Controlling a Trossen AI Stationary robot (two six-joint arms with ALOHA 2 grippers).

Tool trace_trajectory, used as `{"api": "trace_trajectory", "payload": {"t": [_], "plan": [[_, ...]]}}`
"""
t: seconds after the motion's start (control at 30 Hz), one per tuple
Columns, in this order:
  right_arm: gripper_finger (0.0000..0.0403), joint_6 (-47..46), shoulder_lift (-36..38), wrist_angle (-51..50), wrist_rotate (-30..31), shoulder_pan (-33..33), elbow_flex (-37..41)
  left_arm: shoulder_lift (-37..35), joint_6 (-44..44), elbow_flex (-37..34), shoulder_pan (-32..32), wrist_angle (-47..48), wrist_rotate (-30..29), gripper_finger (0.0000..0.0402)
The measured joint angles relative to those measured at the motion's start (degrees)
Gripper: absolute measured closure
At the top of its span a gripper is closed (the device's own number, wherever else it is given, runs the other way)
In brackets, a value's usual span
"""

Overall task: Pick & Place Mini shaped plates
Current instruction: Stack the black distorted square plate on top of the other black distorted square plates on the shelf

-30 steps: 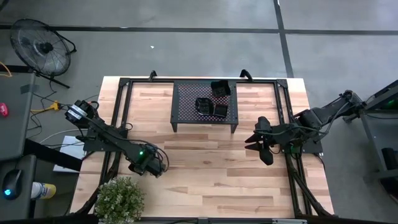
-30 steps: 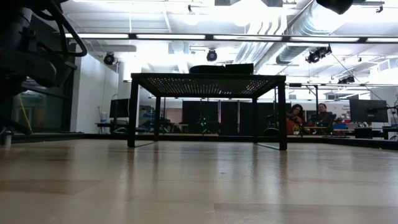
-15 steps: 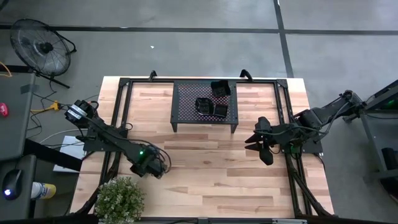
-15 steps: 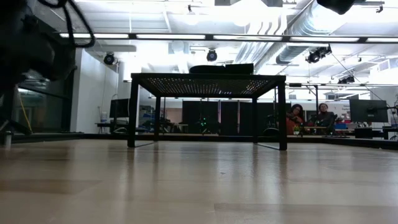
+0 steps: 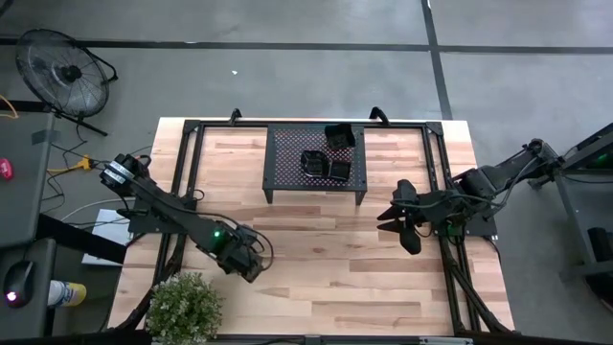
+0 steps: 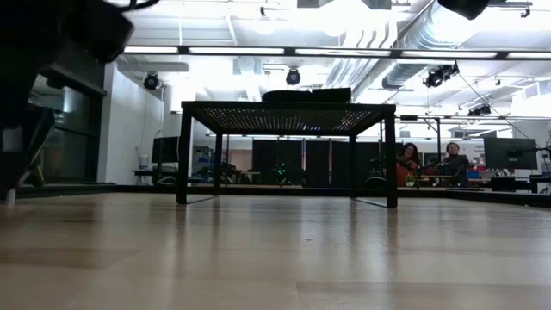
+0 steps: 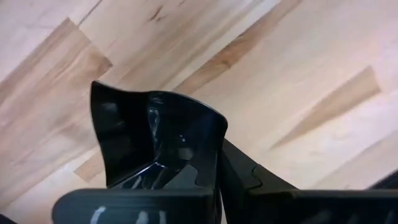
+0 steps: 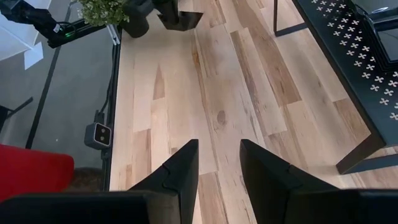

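Observation:
My left gripper (image 5: pixel 247 261) is over the table's near left part, beside the potted plant, shut on a mini shaped plate (image 7: pixel 155 140), a glossy black square dish with upturned corners. In the right wrist view that plate (image 8: pixel 181 17) shows far off under the left arm. Three more black plates (image 5: pixel 328 153) sit on top of the perforated black rack (image 5: pixel 287 163) at the far middle; from table height they show as dark shapes (image 6: pixel 306 93). My right gripper (image 5: pixel 395 221) waits open above the table's right part, its fingers (image 8: pixel 180 168) spread over bare wood. My left gripper holds the plate by one side wall (image 7: pixel 210 149). One finger (image 7: pixel 239 171) lies against the outside of that wall; the plate itself hides the other finger. The plate stands out beyond the fingers, with the table's wood well behind it.
A potted plant (image 5: pixel 184 305) stands at the near left corner, close to my left gripper. The rack stands on legs (image 6: pixel 183 155) with open room beneath. Black frame rails (image 5: pixel 182 182) run along the table's left and right sides. People sit in the room beyond (image 6: pixel 411 162).
My left gripper has moved a little toward the table's right and near edge, away from its base and along the plant, carrying the plate. At table height the left arm's dark bulk has shifted at the picture's left. My right arm has kept still.

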State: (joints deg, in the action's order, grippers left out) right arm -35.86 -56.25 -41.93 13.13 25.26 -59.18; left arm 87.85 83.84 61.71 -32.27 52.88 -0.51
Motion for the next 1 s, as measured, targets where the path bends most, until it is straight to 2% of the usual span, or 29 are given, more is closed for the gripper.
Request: {"api": "trace_trajectory", "payload": {"t": [0.47,0.6,0.77,0.9,1.0], "plan": [[0.029,-0.15,0.0,0.01,-0.36,0.0,0.0,-0.04,-13.77,13.25,0.0,4.81,-7.05,0.0401],[0.029,-0.32,0.0,0.02,-0.42,0.01,0.0,-0.07,-24.02,18.75,-0.58,6.12,-10.75,0.0401],[0.029,-1.51,0.0,0.2,0.12,0.01,0.0,-0.04,-39.6,23.95,-2.59,5.98,-18.38,0.0401],[0.029,-1.95,0.0,0.44,0.6,-0.01,0.0,-0.04,-50.48,25.68,-4.13,6.03,-25.93,0.0401],[0.029,-2.21,0.0,1.69,1.83,-0.03,0.0,-0.04,-57.01,26.03,-4.2,5.42,-29.0,0.0401]]}}
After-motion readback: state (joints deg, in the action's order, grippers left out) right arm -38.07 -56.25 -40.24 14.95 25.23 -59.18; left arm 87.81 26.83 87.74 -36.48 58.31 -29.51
